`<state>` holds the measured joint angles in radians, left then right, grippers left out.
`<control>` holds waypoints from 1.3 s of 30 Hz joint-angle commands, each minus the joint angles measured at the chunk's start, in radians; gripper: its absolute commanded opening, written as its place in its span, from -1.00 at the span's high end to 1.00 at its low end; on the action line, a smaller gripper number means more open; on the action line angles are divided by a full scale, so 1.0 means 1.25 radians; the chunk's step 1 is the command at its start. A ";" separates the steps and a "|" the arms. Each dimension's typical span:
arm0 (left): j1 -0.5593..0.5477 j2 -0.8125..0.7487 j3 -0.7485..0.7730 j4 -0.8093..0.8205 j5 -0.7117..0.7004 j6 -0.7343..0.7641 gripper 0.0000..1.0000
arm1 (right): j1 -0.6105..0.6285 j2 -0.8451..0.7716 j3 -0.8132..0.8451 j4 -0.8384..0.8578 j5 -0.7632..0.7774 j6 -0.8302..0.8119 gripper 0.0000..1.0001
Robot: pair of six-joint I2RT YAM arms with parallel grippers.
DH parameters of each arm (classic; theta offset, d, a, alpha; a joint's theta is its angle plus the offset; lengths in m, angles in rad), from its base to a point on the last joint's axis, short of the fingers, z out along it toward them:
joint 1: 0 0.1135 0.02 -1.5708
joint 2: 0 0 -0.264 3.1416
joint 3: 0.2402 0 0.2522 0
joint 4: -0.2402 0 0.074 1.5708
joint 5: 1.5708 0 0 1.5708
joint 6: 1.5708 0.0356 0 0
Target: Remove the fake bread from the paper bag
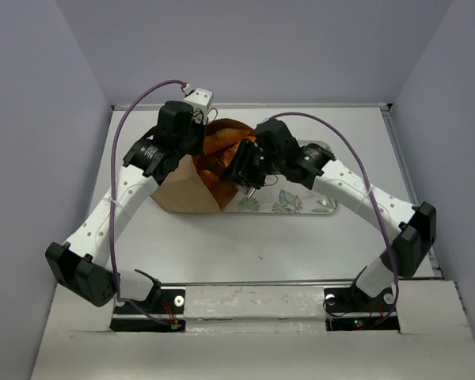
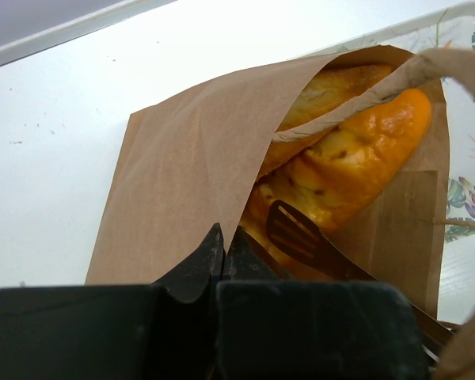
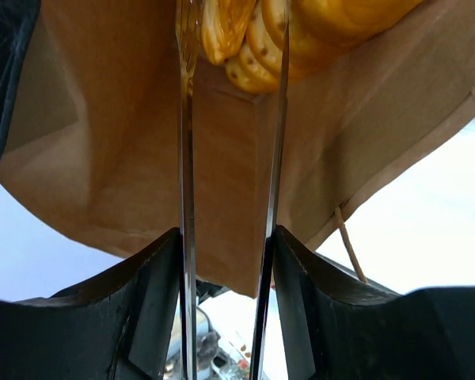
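Progress: no loaf is out yet. All the fake bread (image 1: 218, 154) that I can see sits inside the paper bag (image 1: 186, 188), and the top view shows none lying on the worktop.
Left to do: every loaf has to come out through the bag's mouth. By my judgement the task is at its first pull.
Bag position: it lies on its side toward the far edge of the worktop, left of centre. Its closed bottom points to the near-left corner and its open mouth to the far-right corner.
Bread position: the glossy orange loaves are bunched just inside the mouth. At least two show in the left wrist view, under a twisted paper handle (image 2: 344, 111).
My left gripper (image 2: 249, 229): it looks clenched on the upper wall of the bag at the mouth, with one finger outside the paper and the other inside, holding the mouth up.
My right gripper (image 3: 229, 55): it is reaching into the mouth from the right. The jaws stand apart, and the fingers hold a pair of metal tongs, whose tips reach to the loaves. I cannot tell whether they press on the bread.
Nearby: a leaf-patterned tray (image 1: 305, 204) lies just right of the bag, along the far edge.
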<state>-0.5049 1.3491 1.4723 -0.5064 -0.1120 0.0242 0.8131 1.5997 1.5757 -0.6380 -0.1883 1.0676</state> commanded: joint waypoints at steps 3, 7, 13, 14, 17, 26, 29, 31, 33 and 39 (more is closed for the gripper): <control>-0.008 -0.047 0.011 0.065 0.034 -0.013 1.00 | 0.001 0.001 0.013 0.083 0.089 -0.006 -0.05; -0.008 -0.051 0.008 0.065 0.031 -0.014 1.00 | 0.001 -0.018 0.010 0.101 0.125 -0.007 -0.07; -0.010 -0.051 0.006 0.064 0.038 -0.014 1.00 | 0.001 -0.050 -0.049 0.143 0.220 0.039 -0.11; -0.008 -0.051 0.008 0.063 0.043 -0.014 1.00 | 0.001 -0.048 -0.061 0.163 0.222 0.041 -0.11; -0.010 -0.055 0.011 0.058 0.054 -0.014 1.00 | 0.001 -0.033 -0.060 0.195 0.239 0.036 -0.11; -0.010 -0.071 -0.021 0.059 0.114 -0.010 1.00 | -0.015 0.048 0.045 0.237 0.245 -0.022 -0.10; -0.008 -0.074 -0.021 0.057 0.119 -0.008 1.00 | -0.023 0.051 0.026 0.248 0.266 -0.009 -0.06; -0.010 -0.074 -0.018 0.055 0.119 -0.006 1.00 | -0.031 0.043 -0.001 0.256 0.278 0.000 0.07; -0.008 -0.074 -0.014 0.054 0.117 -0.006 1.00 | -0.031 0.042 -0.009 0.271 0.283 -0.006 0.30; 0.000 -0.068 -0.030 0.059 0.023 -0.012 1.00 | -0.031 0.043 0.052 0.272 0.244 -0.119 0.91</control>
<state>-0.5049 1.3121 1.4326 -0.5102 -0.0410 0.0208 0.7891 1.6707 1.5635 -0.3973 0.0933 1.0138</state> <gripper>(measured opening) 0.050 0.404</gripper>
